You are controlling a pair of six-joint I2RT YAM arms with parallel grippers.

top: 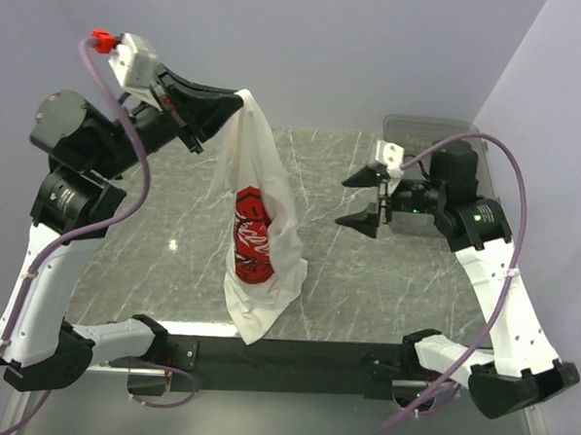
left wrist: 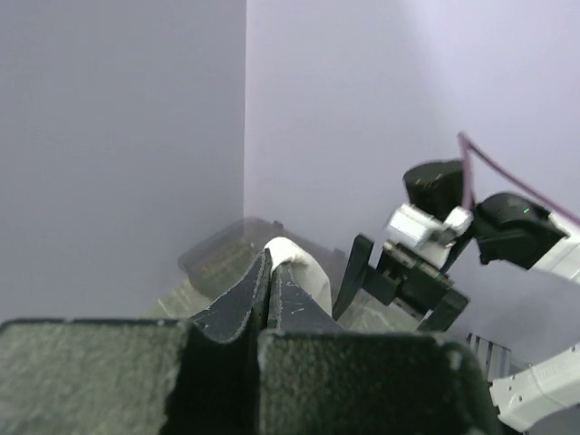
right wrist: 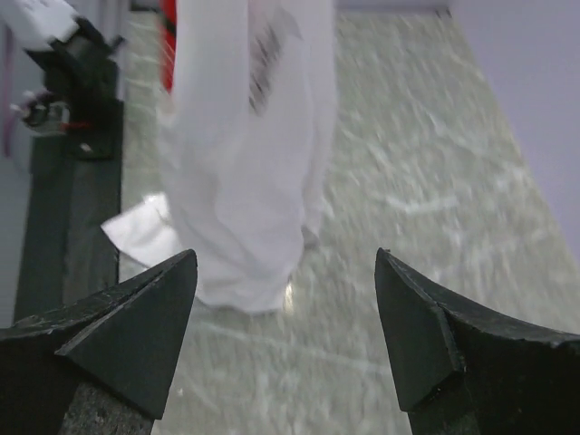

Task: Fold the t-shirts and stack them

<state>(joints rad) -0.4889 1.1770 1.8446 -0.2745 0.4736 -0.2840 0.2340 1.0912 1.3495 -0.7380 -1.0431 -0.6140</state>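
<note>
Top external view has the white t-shirt (top: pixel 256 225) hanging bunched from the left fingers (top: pixel 214 99), which are pressed together on its upper end, while the right fingers (top: pixel 357 220) stand spread wide and empty near it. I'd say the right arm should take an outer edge up high, not the twisted middle, so the cloth pulls flat. Its long axis runs straight down, red print toward the near side, lower end trailing on the desk (top: pixel 385 281).

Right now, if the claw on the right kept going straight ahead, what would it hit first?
Probably the hanging t-shirt. The open right gripper points toward it with nothing visibly between them, though depth is unclear.
</note>
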